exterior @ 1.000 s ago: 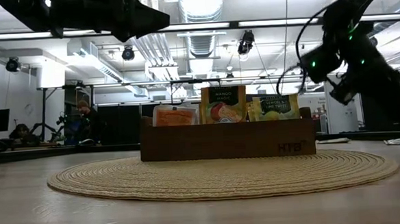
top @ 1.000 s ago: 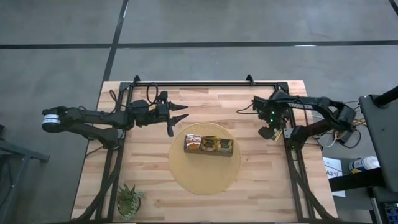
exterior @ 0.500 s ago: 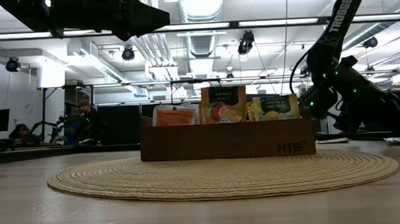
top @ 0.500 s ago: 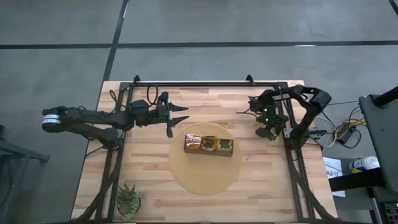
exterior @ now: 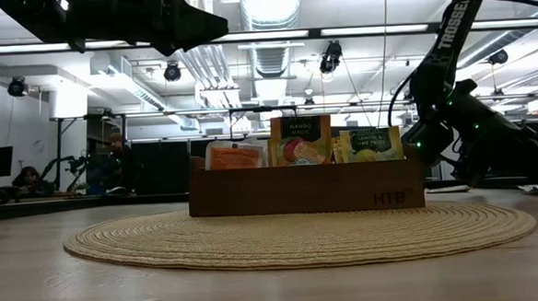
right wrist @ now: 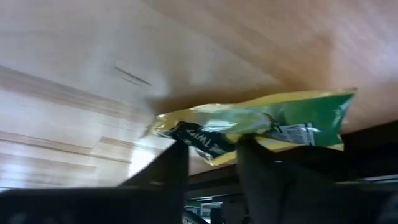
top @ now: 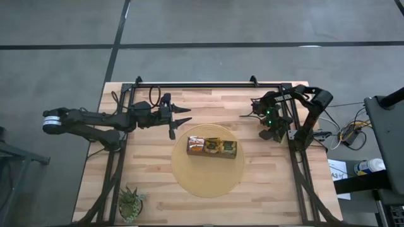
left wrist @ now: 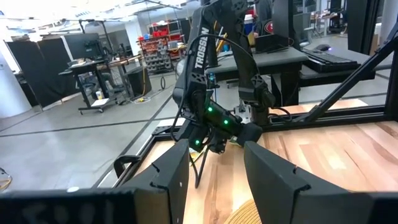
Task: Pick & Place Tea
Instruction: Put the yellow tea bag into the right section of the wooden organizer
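Observation:
The tea I am about to grip is a green-and-yellow sachet [right wrist: 273,118], seen only in the right wrist view, close over the wooden table. My right gripper [top: 273,133] [right wrist: 208,152] sits low by the table's right edge, closing on it. Other sachets [exterior: 301,140], orange and yellow-green, stand upright in the long dark-brown box [top: 211,147] [exterior: 306,187] on the round woven mat [top: 207,176]. My left gripper [top: 187,114] [left wrist: 214,180] hovers open above the mat's far left rim, pointing toward the right arm. My right gripper is about to pinch the green-and-yellow sachet between its two fingers at the dark-printed stretch of one edge [right wrist: 200,138]. The sachet lies flat and sticks out past the fingers close to the wood. Whether it touches the table, I cannot tell.
A small green spiky plant [top: 130,203] stands at the table's near left corner. Black frame rails [top: 208,84] run along the far edge and down both sides. Bare wood [top: 265,183] lies right of the mat. A person [exterior: 115,163] shows in the room behind.
My right arm has stayed by the table's right edge, and its gripper has come down a little to just over the table, now closing on the sachet. The left arm, box and mat have stayed put.

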